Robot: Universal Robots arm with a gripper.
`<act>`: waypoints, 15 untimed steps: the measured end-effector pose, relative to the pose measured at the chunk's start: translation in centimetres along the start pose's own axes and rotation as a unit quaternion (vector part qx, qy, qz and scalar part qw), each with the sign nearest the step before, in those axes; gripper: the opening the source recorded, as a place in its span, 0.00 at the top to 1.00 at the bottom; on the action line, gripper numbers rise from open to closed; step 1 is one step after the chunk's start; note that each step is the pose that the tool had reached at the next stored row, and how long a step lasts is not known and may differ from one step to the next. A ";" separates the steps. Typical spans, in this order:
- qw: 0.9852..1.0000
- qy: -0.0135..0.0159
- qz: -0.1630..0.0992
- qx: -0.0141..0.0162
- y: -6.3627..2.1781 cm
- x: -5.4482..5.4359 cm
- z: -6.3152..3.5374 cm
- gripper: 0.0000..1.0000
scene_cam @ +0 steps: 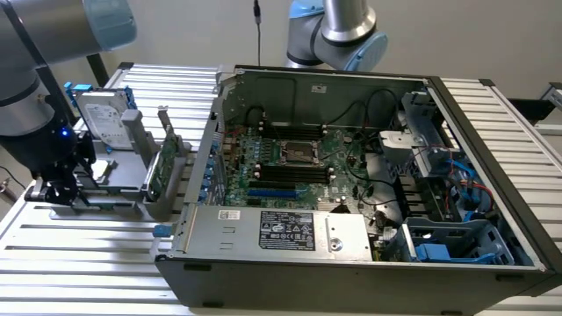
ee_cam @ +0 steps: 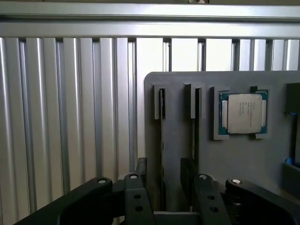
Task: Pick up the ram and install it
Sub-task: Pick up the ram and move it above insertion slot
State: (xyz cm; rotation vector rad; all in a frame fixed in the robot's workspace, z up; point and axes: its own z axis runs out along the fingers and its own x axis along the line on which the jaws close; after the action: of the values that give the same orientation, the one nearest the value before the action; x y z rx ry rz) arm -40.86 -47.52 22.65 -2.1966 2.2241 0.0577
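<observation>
Wrist view: two fingers (ee_cam: 141, 171) apart, straddling the ram (ee_cam: 162, 140) in one of the holder's (ee_cam: 243, 164) two slots (ee_cam: 195, 110).

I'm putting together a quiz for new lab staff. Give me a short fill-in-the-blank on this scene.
1. The gripper hangs over the grey holder, on the exterior view's ___ of the computer case.
2. Beside the holder's two narrow slots sits a square ___.
3. The gripper's fingers are ___, astride one ram stick.
Missing words: left; CPU; open.
</observation>
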 end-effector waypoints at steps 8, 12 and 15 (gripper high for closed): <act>1.000 -0.003 -0.001 0.000 -0.02 0.1 1.46 0.58; 1.000 -0.006 -0.002 0.000 -0.03 0.1 2.15 0.58; 1.000 -0.009 -0.004 0.000 -0.01 0.1 2.56 0.58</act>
State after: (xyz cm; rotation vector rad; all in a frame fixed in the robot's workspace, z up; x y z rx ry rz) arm -40.89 -47.53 20.08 -2.1970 2.2062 0.0772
